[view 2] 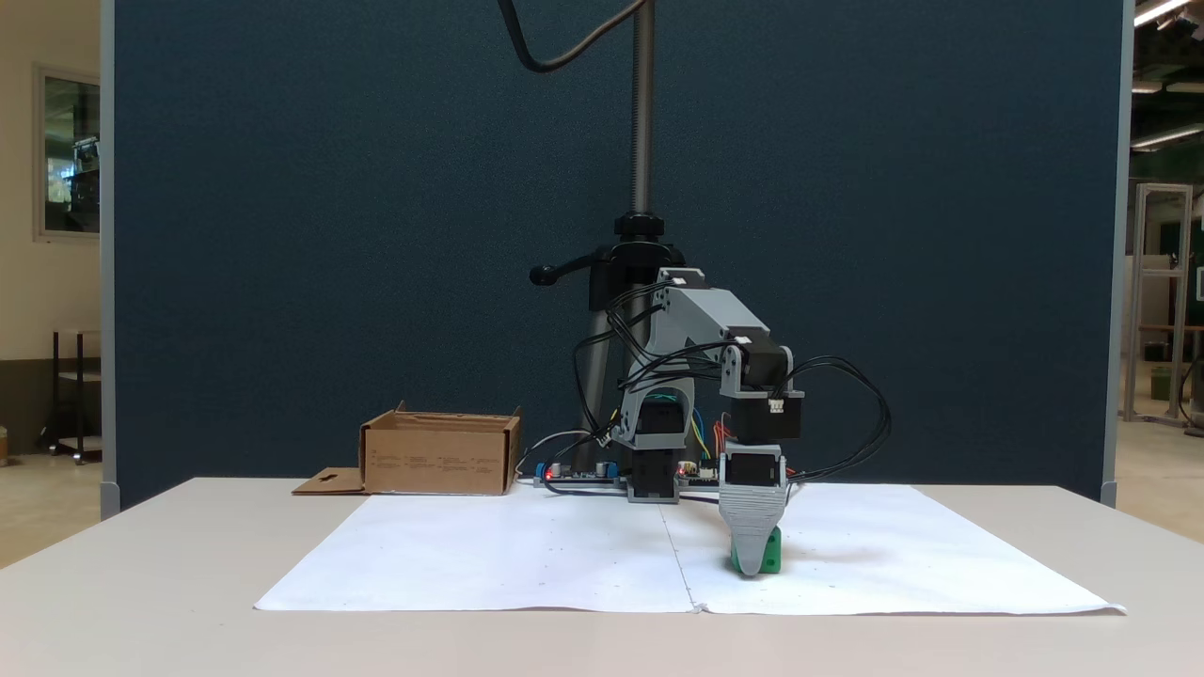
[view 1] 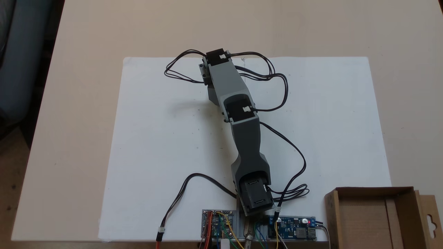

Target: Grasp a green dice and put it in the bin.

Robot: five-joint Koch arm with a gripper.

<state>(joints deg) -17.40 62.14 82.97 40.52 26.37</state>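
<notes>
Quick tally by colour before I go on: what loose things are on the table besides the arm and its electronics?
Green: 1, small green plastic dice at the gripper
Brown: 1, shallow brown cardboard bin
White: 1, large white paper sheet
Total: 3

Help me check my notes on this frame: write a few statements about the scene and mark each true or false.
1. The small bright green plastic dice lies inside the shallow brown cardboard bin. False: it sits on the white paper sheet.
2. The end effector is down at the dice. True.
3. The bin holds several cubes. False: its floor looks bare in a fixed view.
4. The arm's base stands beside circuit boards. True.
</notes>
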